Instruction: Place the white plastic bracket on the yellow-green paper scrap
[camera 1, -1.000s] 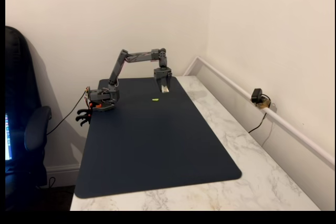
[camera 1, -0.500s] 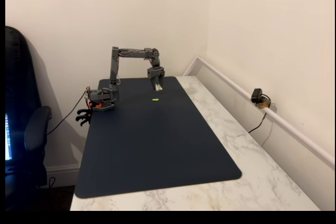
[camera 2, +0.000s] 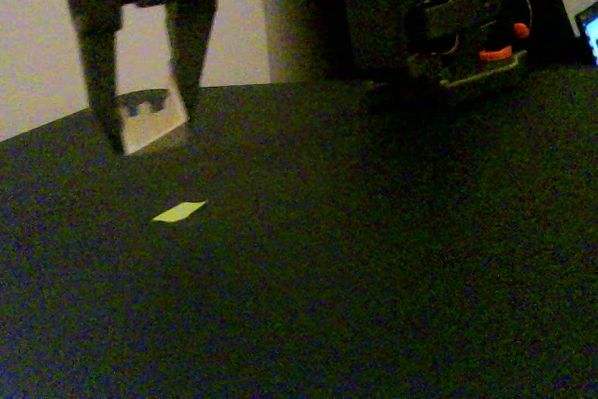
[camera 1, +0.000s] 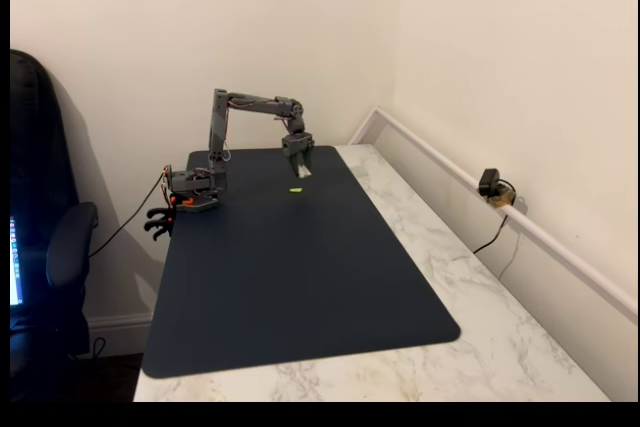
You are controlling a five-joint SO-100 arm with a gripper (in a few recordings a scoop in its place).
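bracket in the grip: the small cream-white ridged plastic bracket (camera 2: 152, 120) sits pinched between the two dark fingers of the grey two-finger gripper (camera 2: 148, 130), held clear above the dark navy table mat (camera 1: 300, 277). in the wide fixed view the same gripper (camera 1: 300, 169) hangs from the grey arm (camera 1: 250, 105) near the far end of the mat.

compared with a second ago, the arm has folded back toward its base and the gripper has swung across the mat toward the tiny flat yellow-green paper scrap (camera 1: 296, 189), which has not moved. the carry looks most of the way done, but the bracket is not yet over the target: in the low fixed view the scrap (camera 2: 178, 211) lies flat on the mat, nearer the camera than the gripper and a little to its right, and apart from it.

what seems left is a short move to bring the bracket over the scrap, a lowering, then a release. the scrap is thin and light, so a dragged finger could shift it.

nothing lies on the mat between gripper and scrap. the arm's base with its orange part (camera 2: 491, 53) stands to the right in the low fixed view, well apart. a black office chair (camera 1: 45, 247) stands beside the white marbled table (camera 1: 480, 297), and a small black camera (camera 1: 489, 184) sits by the wall rail, both clear of the work.
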